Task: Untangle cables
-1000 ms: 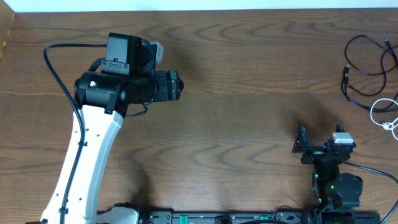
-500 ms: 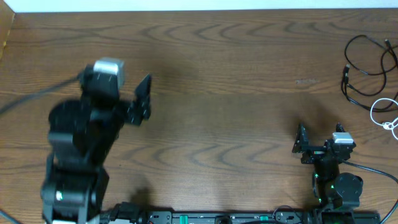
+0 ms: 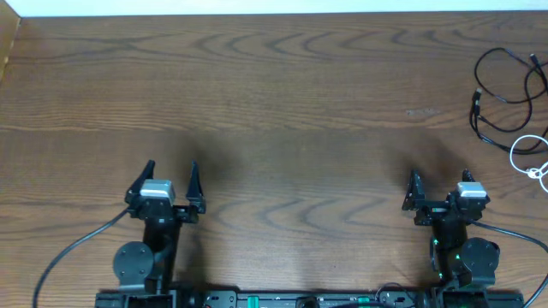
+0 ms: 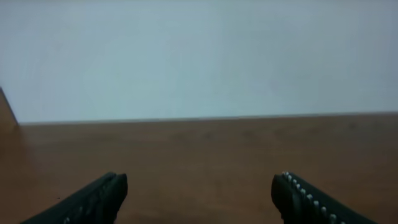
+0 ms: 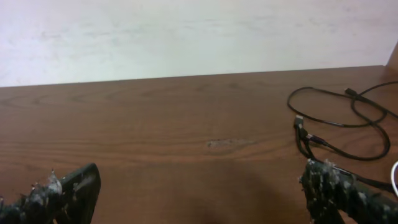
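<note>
The black cable (image 3: pixel 505 94) lies in loose loops at the table's far right edge; it also shows in the right wrist view (image 5: pixel 339 124). The white cable (image 3: pixel 529 158) lies coiled just below it, partly cut off by the frame edge. My left gripper (image 3: pixel 169 175) is open and empty at the front left, far from the cables; its fingers (image 4: pixel 199 193) frame bare wood. My right gripper (image 3: pixel 439 184) is open and empty at the front right, left of and nearer than the cables, with its fingers (image 5: pixel 199 193) spread wide.
The wooden table (image 3: pixel 291 111) stretches between the arms. A pale wall (image 4: pixel 199 56) stands behind its far edge. A small scuff mark (image 5: pixel 227 143) shows on the wood ahead of the right gripper.
My left arm has swung back from the table's upper left and folded down to its base at the front left. The right arm and the cables have not moved.
</note>
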`<state>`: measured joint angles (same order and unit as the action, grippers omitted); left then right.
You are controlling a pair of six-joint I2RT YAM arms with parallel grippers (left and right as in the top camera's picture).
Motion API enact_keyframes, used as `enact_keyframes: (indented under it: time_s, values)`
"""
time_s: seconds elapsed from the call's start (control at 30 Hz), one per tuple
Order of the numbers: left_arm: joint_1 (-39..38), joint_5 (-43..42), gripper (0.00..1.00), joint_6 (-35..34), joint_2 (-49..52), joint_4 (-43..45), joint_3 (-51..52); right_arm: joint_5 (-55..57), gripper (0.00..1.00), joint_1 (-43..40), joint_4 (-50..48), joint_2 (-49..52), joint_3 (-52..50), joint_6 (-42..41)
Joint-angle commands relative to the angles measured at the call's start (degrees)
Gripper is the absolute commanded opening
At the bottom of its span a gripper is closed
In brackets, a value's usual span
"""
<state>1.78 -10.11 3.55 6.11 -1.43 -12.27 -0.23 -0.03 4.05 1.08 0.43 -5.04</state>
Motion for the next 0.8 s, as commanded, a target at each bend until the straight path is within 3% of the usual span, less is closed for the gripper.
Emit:
enact_keyframes:
  time_s: [0.0,0.27,0.77]
  values:
    - [0.2,0.8,0.80,1.0,-4.4,0.7,4.8,-0.1,0.99,0.7,0.3,-0.3,-0.1,-0.5]
    - [0.2,0.7,0.80,1.4,-6.0,0.5,12.1,-0.1,0.99,0.7,0.3,-0.3,-0.1,-0.5]
    - [0.2,0.9,0.80,1.8,-5.9,-1.9,12.0,-0.1,0.99,0.7,0.3,-0.3,-0.1,-0.5]
